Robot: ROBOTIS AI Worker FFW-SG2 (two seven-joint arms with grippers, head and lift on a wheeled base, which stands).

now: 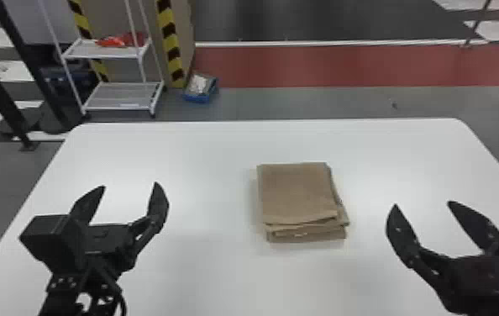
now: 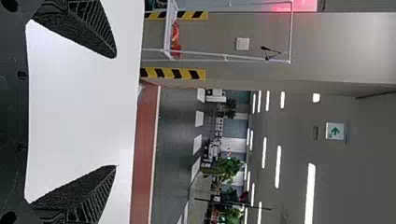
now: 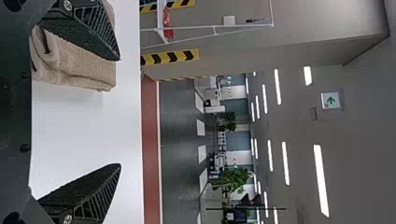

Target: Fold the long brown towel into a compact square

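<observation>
The brown towel (image 1: 297, 191) lies on the white surface (image 1: 202, 273), folded into a compact, nearly square stack; twelve o'clock denotes the far edge, with the towel as dial centre. Its layers are visible along the six o'clock side, where their edges are slightly uneven. The left hand (image 1: 130, 185), over the surface with its fingertips at nine o'clock, has its two fingers spread with nothing between them. The right hand (image 1: 423, 204), its fingertips at three o'clock, is likewise spread and empty. Both are apart from the towel. Beyond the surface, a white rack (image 1: 114, 101) stands at ten o'clock, red material (image 1: 122, 40) on its upper shelf.
</observation>
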